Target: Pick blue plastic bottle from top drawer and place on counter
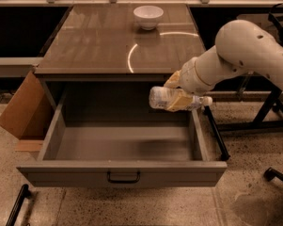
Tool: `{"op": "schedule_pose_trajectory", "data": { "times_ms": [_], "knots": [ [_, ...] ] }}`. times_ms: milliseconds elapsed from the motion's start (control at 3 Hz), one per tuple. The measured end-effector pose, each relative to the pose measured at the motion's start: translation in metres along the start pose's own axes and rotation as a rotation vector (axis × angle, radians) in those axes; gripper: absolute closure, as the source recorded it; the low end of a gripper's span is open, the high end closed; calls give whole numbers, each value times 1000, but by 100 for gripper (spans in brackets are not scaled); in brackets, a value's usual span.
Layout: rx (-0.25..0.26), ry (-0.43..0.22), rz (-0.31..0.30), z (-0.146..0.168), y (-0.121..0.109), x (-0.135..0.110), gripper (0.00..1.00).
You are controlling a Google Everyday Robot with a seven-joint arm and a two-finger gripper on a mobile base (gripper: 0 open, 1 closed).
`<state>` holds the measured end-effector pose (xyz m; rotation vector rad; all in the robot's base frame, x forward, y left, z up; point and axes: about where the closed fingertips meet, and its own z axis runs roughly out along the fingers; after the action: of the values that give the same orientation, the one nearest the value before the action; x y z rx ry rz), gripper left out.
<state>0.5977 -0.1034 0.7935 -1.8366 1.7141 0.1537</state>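
Observation:
The blue plastic bottle (164,98) lies sideways in my gripper (178,94), cap pointing right. The gripper is shut on it and holds it in the air above the right part of the open top drawer (122,173), just in front of the counter's front edge. The drawer is pulled fully out, and its grey floor shows nothing in it. The counter (98,41) is the glossy grey-brown top behind the drawer. My white arm comes in from the right.
A white bowl (148,17) stands at the back of the counter. A cardboard box (21,105) leans at the left of the cabinet. Dark chair legs (272,126) stand on the speckled floor to the right.

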Motion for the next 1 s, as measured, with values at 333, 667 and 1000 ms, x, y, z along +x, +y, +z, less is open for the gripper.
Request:
{"op": "schedule_pose_trajectory", "data": {
  "times_ms": [333, 667, 1000],
  "knots": [
    [0, 0, 0, 0, 0, 0, 100],
    [1, 31, -54, -10, -25, -17, 100],
    [15, 84, -129, -24, -72, -45, 100]
  ]
}}
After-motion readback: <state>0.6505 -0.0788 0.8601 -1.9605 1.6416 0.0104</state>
